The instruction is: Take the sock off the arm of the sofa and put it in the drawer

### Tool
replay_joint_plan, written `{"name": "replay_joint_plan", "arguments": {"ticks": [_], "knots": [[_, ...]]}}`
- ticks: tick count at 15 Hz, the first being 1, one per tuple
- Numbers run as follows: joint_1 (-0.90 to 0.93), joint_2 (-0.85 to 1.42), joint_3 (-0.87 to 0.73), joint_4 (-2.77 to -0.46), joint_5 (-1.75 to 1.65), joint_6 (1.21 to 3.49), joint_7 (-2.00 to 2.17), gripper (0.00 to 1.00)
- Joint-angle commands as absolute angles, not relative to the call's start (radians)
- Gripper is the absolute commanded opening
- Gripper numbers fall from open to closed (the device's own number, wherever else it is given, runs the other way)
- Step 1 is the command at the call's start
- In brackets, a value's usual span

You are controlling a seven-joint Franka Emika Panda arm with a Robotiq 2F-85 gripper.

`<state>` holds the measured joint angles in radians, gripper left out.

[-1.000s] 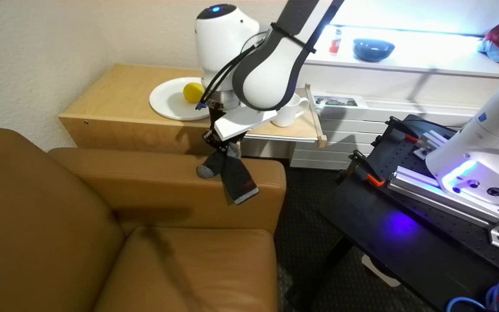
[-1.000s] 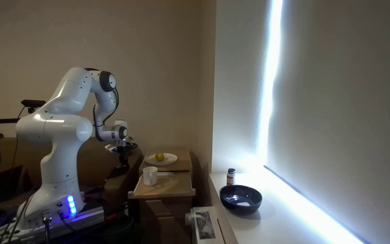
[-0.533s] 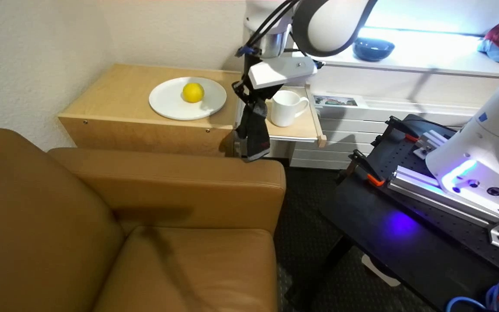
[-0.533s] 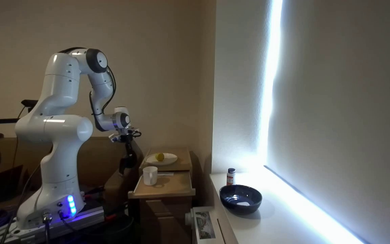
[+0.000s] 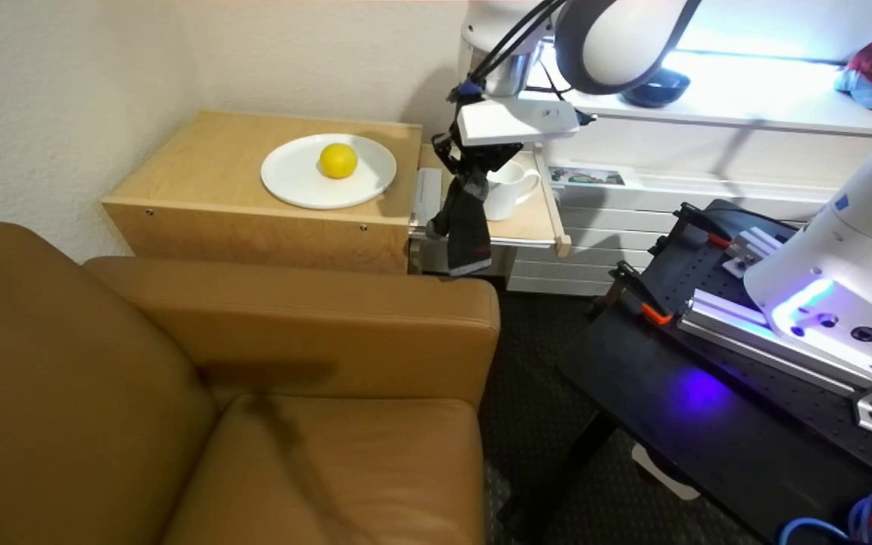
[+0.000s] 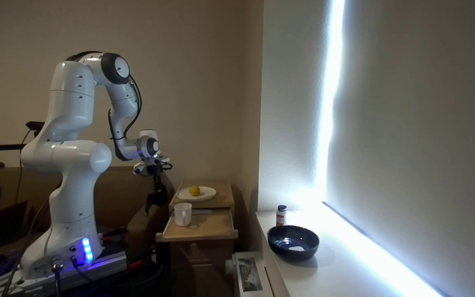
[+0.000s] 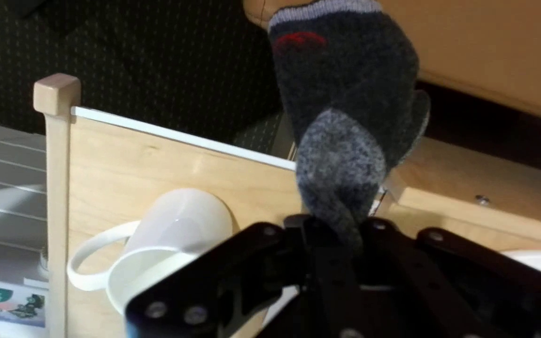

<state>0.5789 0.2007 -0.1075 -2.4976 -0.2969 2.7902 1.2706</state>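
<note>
My gripper (image 5: 474, 172) is shut on one end of the dark grey-black sock (image 5: 469, 235). The sock hangs down, its pale cuff lowest in that exterior view. In the wrist view the sock (image 7: 345, 70) hangs from between the fingertips, and the gripper (image 7: 338, 230) pinches its grey patch end. The tan sofa arm (image 5: 292, 295) has its top bare. The light-wood drawer (image 5: 538, 223) is pulled open beside the cabinet; it also shows in the wrist view (image 7: 158, 164) and in an exterior view (image 6: 217, 225). The sock hangs near the drawer's sofa-side edge, seemingly outside it.
A white cup (image 5: 508, 197) stands in the drawer, close to the gripper. A white plate (image 5: 296, 178) with a yellow ball-like fruit (image 5: 338, 160) is on the cabinet top (image 5: 216, 144). A dark bowl (image 6: 293, 243) and a small bottle (image 6: 281, 215) stand on the windowsill.
The gripper lifted the sock off the sofa arm and carried it up toward the open drawer. In the last half second it moved only slightly further toward the drawer.
</note>
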Motion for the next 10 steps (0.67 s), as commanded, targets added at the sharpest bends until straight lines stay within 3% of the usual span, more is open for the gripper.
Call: {"name": "replay_joint_plan", "arguments": {"ticks": [1, 5, 10], "knots": [[0.397, 0.074, -0.095, -2.654, -0.269, 2.872, 1.272, 0.03], [0.170, -0.003, -0.085, -2.773, -0.076, 2.924, 1.125, 0.03], [0.048, -0.118, -0.096, -2.776, 0.276, 2.831, 0.982, 0.03]]}}
